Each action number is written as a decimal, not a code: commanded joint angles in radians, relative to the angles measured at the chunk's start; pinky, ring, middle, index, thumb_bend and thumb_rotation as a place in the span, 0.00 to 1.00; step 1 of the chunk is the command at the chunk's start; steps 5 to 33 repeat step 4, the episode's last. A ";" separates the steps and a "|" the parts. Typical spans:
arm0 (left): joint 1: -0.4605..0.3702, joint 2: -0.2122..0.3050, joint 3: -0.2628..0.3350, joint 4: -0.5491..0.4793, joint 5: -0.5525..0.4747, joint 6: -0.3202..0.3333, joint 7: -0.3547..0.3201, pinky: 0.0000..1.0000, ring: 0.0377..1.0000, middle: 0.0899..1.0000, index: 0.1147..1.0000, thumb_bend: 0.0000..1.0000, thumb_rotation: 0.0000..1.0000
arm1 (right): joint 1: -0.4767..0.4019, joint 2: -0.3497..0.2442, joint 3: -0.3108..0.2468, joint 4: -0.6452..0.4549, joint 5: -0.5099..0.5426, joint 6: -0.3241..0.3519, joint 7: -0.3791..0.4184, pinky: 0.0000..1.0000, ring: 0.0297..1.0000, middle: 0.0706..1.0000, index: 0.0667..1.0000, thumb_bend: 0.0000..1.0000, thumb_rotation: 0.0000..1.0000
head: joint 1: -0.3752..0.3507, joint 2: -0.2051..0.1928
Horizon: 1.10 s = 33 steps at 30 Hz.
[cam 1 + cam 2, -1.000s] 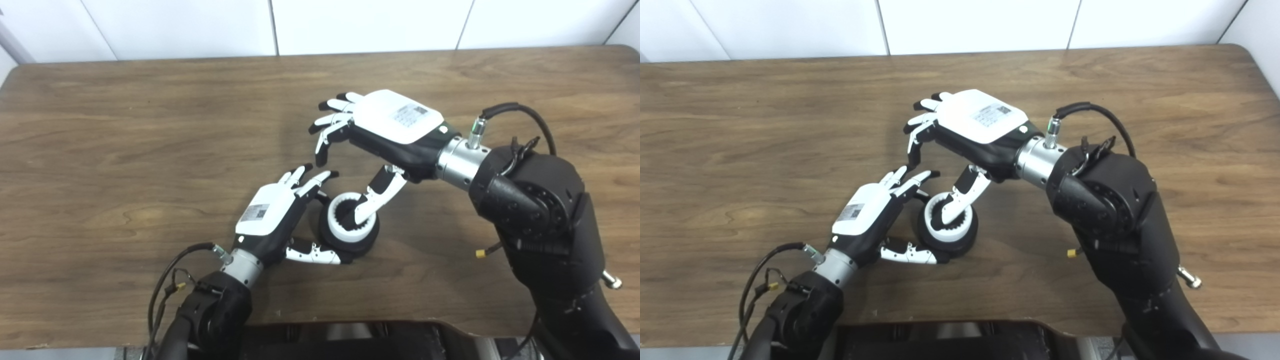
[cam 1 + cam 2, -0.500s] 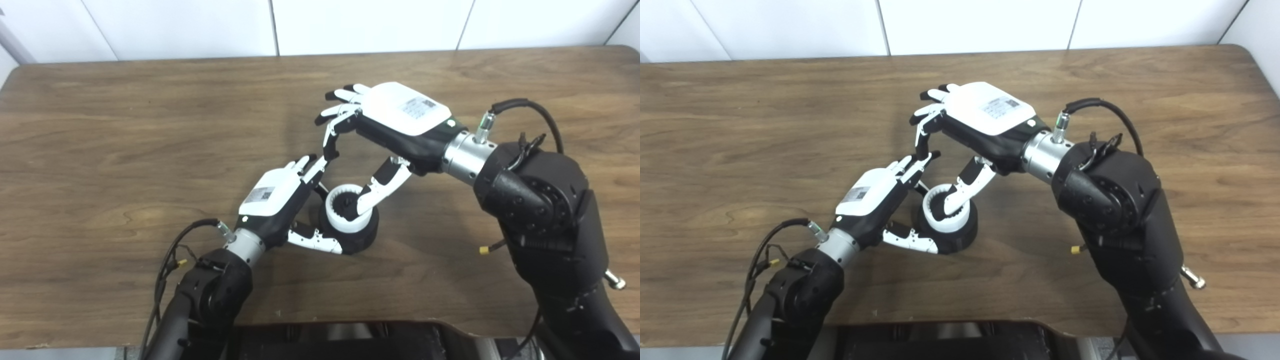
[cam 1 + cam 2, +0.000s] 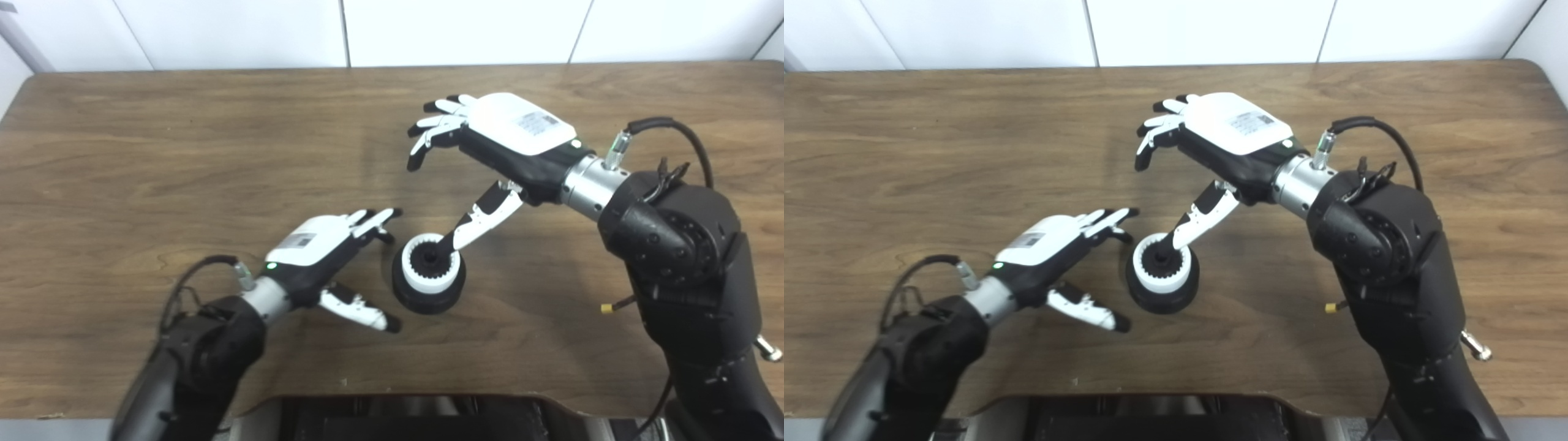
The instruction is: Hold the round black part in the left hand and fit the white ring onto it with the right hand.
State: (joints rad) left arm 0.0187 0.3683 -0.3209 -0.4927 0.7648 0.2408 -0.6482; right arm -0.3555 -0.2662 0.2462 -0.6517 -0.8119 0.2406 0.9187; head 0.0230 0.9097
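The round black part (image 3: 429, 297) stands on the wooden table with the white toothed ring (image 3: 430, 277) seated on top of it. My left hand (image 3: 324, 245) is open just left of the part, fingers spread, not touching it. My right hand (image 3: 502, 138) is open above and to the right of the part. Its thumb tip is at the ring's upper right edge; whether it touches I cannot tell. The same scene shows in the right eye view, with the part (image 3: 1162, 294) between the left hand (image 3: 1053, 245) and right hand (image 3: 1225, 131).
The wooden table (image 3: 184, 153) ends at a front edge near the bottom of the picture. A white panelled wall (image 3: 429, 30) runs behind its far edge. My right forearm and its cable (image 3: 661, 202) hang over the table's right side.
My left hand has let go of the black part and drawn back to the left. My right hand has lifted and opened, its thumb rising from inside the ring. The camera has shifted slightly.
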 commanded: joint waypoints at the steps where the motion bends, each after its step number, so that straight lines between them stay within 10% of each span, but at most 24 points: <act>1: 0.003 0.047 0.026 -0.014 0.042 0.063 -0.039 1.00 1.00 1.00 1.00 1.00 0.48 | -0.040 -0.011 -0.016 -0.015 0.007 0.006 -0.035 1.00 0.97 0.87 0.66 1.00 0.44 | 0.002 -0.001; 33: 0.011 0.066 0.041 -0.057 0.041 0.077 -0.062 1.00 1.00 1.00 1.00 1.00 0.48 | -0.040 -0.014 -0.022 -0.021 0.011 0.009 -0.035 1.00 0.97 0.86 0.66 1.00 0.44 | 0.002 -0.002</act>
